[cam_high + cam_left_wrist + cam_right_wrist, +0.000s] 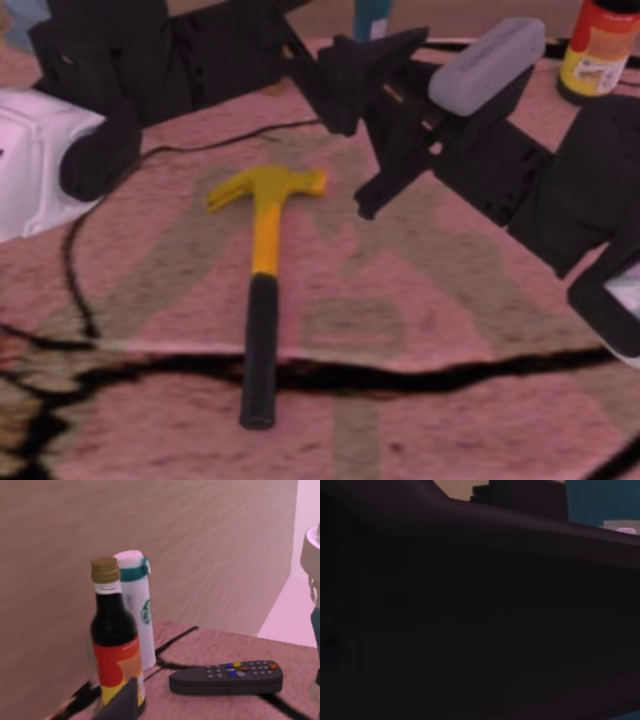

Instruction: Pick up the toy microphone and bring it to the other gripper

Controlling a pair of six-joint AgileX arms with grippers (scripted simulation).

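Observation:
The toy microphone (370, 17) hangs off the table at the back middle; only its teal handle shows in the top view. At the edge of the left wrist view its white head (314, 550) stands above the teal handle. My right gripper (388, 52), the one with the grey rounded block (487, 65), is shut on the microphone from the right. My left gripper (345, 88), on the arm with the white housing (30, 160), faces it from the left. It is open and one finger (122, 702) shows, with nothing held. The right wrist view is dark.
A yellow-and-black claw hammer (262, 290) lies mid-table, head toward the back. At the back right stand a sauce bottle (598, 45) (114, 640) and a white tumbler (137, 605). A dark remote (226, 677) lies beside them. A wall rises behind them.

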